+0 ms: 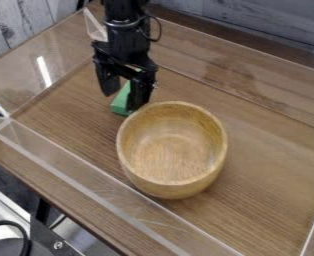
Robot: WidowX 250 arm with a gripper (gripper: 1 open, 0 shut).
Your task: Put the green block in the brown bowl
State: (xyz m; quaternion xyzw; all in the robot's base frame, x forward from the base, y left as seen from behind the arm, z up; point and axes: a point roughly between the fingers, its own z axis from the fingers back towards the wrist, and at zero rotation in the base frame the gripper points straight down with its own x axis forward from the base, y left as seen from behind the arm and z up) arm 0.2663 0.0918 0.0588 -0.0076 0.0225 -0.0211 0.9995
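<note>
Hovering gripper (125, 92) straddling green block (120, 100) with jaws spread wide, seemingly not gripping, just beside brown bowl (172, 148) on table (253, 90).

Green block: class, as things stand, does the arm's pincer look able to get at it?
Probably yes. The open pincer points down right over the green block, fingers either side. Nothing lies between them; the brown bowl sits close beside but apart.
</note>
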